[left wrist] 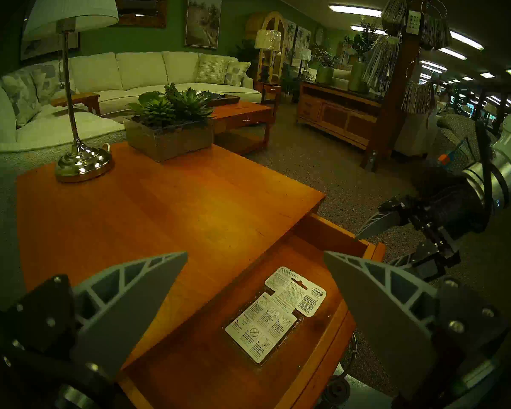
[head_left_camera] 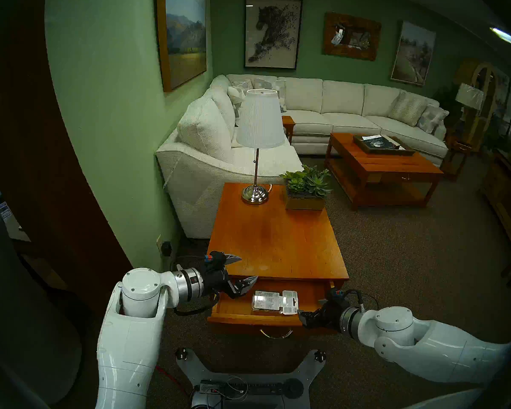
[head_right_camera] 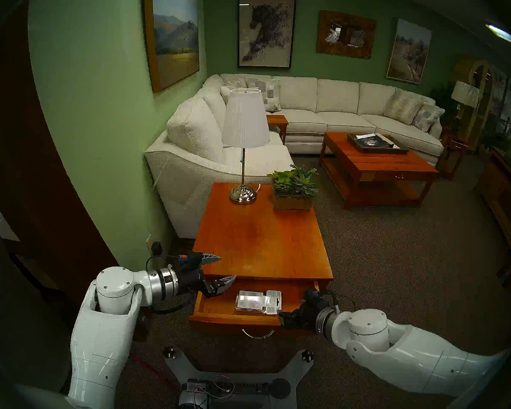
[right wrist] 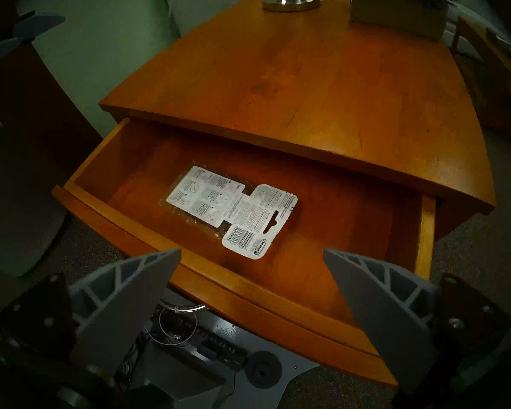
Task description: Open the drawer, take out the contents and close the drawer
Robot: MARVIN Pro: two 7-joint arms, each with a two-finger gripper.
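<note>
The end-table surface (head_left_camera: 273, 240) is seen w/ a lamp (head_left_camera: 258, 139) and a succulent planter (head_left_camera: 306, 193) at its far end; the near part is bare wood. Below its front edge the drawer (head_left_camera: 233, 311) is pulled well out, handle (head_left_camera: 276, 334) hanging at the front.

The left end effector (head_left_camera: 242, 268) hovers at the drawer's left rear corner, fingers spread wide apart, nothing held; one finger is over the surface, the other over the drawer. The right end effector (right wrist: 251, 284) sits just beside the drawer's right front corner, fingers likewise apart and empty.

The blister pack (right wrist: 230, 213) lies flat on the drawer floor, about mid-width, printed card up, hang-tab end toward the right arm. It is judged light, thin, fairly stiff yet bendable, w/ slick clear plastic. A flat-lying pack gives little to pinch; the tab end or a long edge is prob. the best hold, approx. from above.

Room: drawer walls are low, floor around the pack is bare, so approach from above is open. The overhanging surface edge limits clearance at the rear, and the front rail lies between the right end effector and the pack.
</note>
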